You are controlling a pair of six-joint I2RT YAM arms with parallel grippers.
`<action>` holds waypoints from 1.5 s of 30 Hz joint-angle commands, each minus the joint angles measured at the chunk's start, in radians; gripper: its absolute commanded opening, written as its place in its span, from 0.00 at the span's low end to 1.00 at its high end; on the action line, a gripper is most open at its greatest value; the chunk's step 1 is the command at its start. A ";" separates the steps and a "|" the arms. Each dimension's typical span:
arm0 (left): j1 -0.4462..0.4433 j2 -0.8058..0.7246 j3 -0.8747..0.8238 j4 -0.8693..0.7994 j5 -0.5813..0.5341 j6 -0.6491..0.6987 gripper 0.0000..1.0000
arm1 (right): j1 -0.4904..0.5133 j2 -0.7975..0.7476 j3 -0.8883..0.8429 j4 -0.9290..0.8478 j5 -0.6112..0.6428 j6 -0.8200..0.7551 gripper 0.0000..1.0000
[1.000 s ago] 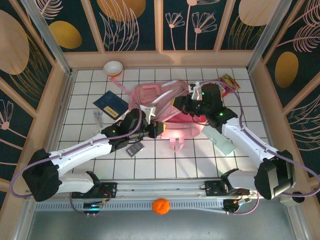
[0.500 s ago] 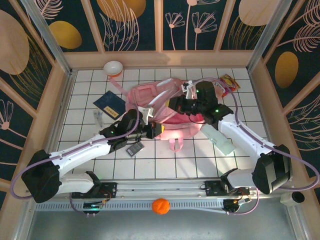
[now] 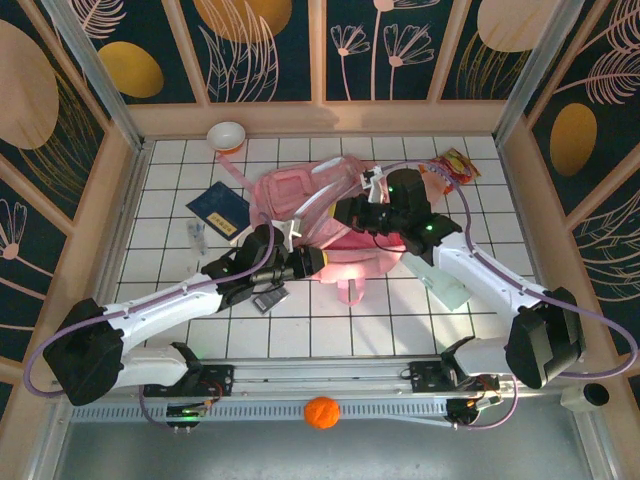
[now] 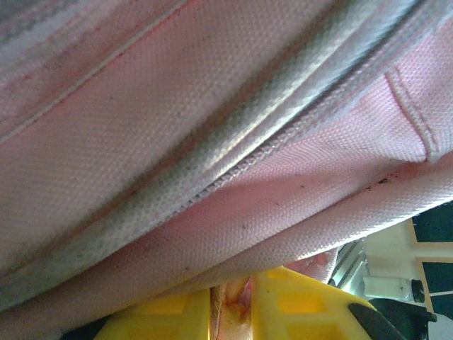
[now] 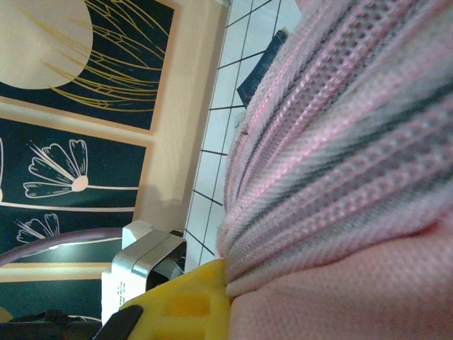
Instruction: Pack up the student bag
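student bag [image 3: 295, 190] spans between the arms: left gripper [image 3: 300, 262] is at its near edge, fingers slightly open; right gripper [image 3: 352, 212] presses farther right, grip undeterminable.

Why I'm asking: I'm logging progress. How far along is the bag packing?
Early. Done: nothing visibly packed, though I cannot see inside the bag. In hand: the left hand is at its pink fabric, fingers slightly open, and the right hand is against its upper part, grip unclear. Left: the blue booklet, pale green case and small grey gadget lie outside on the tiles.
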 commanded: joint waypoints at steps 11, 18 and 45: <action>0.006 0.039 0.054 0.059 -0.027 -0.021 0.32 | 0.041 -0.037 -0.023 -0.020 0.076 -0.012 0.00; 0.007 0.059 0.044 -0.002 -0.056 0.000 0.01 | 0.041 -0.043 -0.037 0.030 0.036 0.014 0.00; -0.134 0.133 0.376 -0.491 -0.441 0.222 0.47 | 0.075 -0.093 -0.015 0.071 0.275 0.230 0.00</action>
